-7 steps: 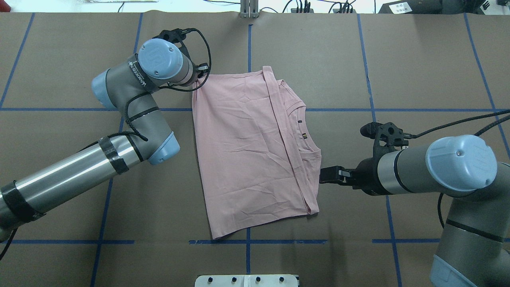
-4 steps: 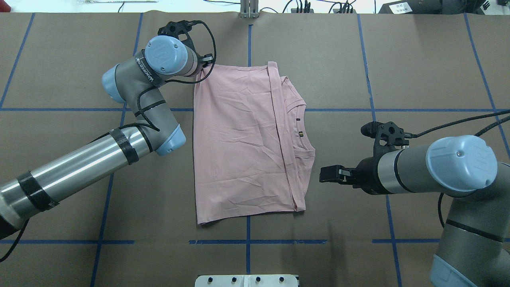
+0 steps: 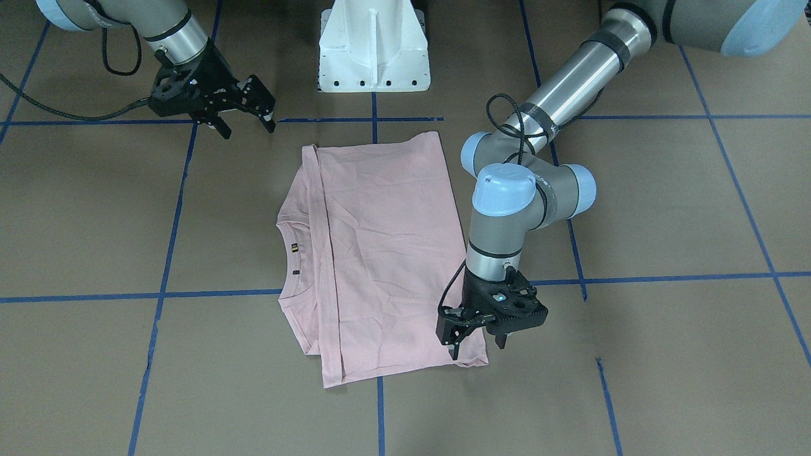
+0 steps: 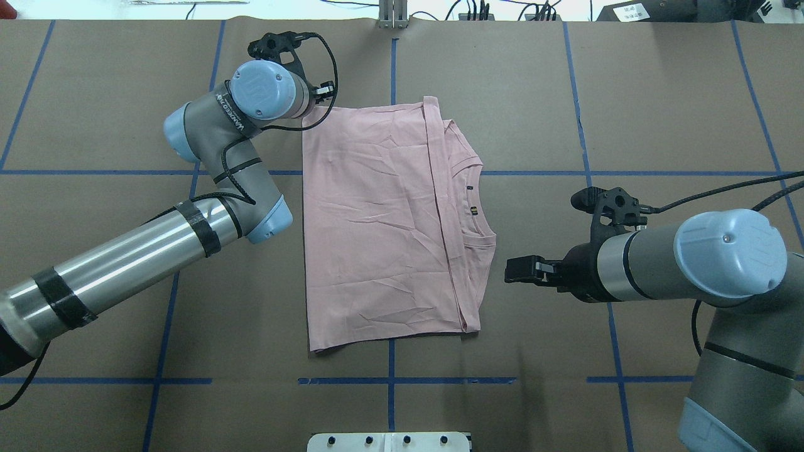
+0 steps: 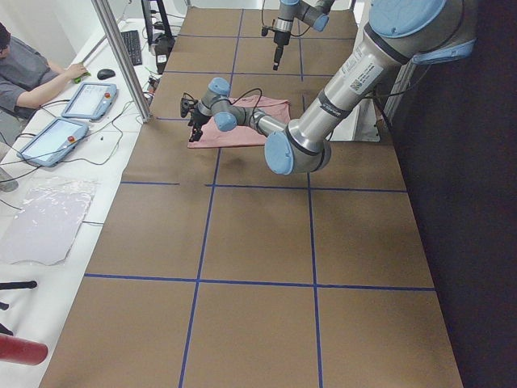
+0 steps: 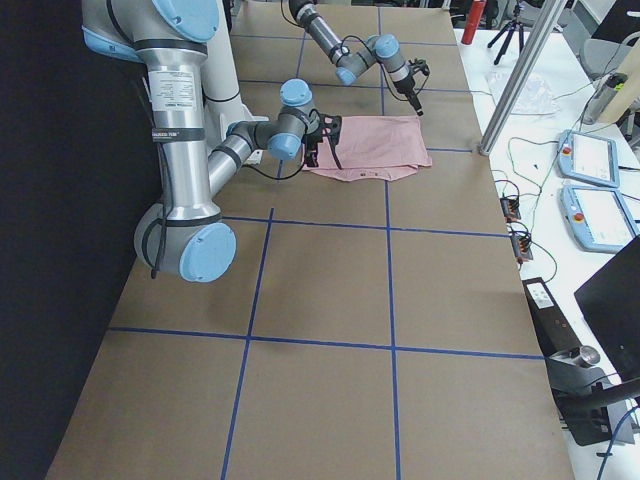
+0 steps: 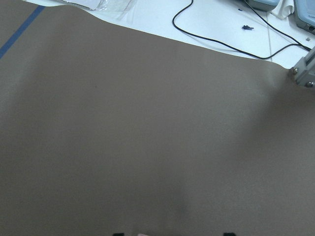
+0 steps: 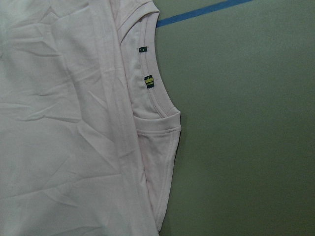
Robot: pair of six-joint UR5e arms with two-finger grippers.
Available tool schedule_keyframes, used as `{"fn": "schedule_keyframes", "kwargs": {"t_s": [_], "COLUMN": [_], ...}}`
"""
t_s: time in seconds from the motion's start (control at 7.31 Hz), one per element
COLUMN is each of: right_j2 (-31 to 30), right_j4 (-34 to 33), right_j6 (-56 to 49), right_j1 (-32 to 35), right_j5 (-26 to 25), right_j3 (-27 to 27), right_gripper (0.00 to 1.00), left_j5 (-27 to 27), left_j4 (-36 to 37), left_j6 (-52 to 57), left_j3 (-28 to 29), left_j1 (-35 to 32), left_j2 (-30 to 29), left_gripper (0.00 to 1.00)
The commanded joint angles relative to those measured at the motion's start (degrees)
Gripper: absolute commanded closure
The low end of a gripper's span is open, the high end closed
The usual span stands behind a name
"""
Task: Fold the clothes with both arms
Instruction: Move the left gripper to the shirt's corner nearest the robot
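Note:
The clothes, a pale pink T-shirt (image 4: 377, 220), lie folded and flat on the brown table, plain side up, with the collar and its small label (image 8: 148, 81) toward my right arm. In the front-facing view my left gripper (image 3: 476, 345) points down at the shirt's (image 3: 380, 253) far corner on my left. It is open, one finger over the cloth and one past the edge. My right gripper (image 3: 247, 125) is open and holds nothing. It hovers pointing steeply down, a short gap off the collar-side edge (image 4: 507, 270).
The white pedestal base (image 3: 374, 50) stands at the robot's edge of the table. Blue tape lines (image 4: 391, 380) cross the brown paper. An aluminium post (image 4: 392, 16) and cables sit beyond the far edge. A person (image 5: 32, 73) sits at tablets past that edge.
My left arm drew the shirt's far left corner away from the robot, swinging the shirt square to the tape lines. The shirt's edge left the right gripper, which barely moved.

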Motion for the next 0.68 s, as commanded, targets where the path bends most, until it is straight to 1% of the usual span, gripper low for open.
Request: {"fn": "schedule_keyframes", "kwargs": {"t_s": [0.0,0.14,0.27,0.41,0.55], "right_j2": [0.20,0.29,0.29,0.29,0.38], "right_j4": [-0.52,-0.61,-0.61,-0.69,-0.61], "right_j6": [-0.55,-0.64,-0.73,-0.82,-0.99], "right_j1": [1.79,2.14,2.15,2.06,1.97], "right_j5": [0.43,0.69,0.69,0.78,0.78], "right_j3": [-0.51,-0.95,-1.39,-1.74,-2.26], "right_gripper": [0.00,0.00,0.00,0.00,0.00], "left_j5": [-4.62,-4.71,-8.10,-9.53,-8.50], "left_j4": [8.59,14.13,17.49,17.78,17.70], "left_j6": [-0.11,-0.63,-2.29,-7.09,-14.36], "left_j3": [-13.95,-23.25,-31.44,-35.52,-36.09], "left_j1": [0.00,0.61,0.79,1.58,5.67], "left_j2": [6.31,9.91,15.34,17.91,20.03], "left_gripper": [0.00,0.00,0.00,0.00,0.00]}}
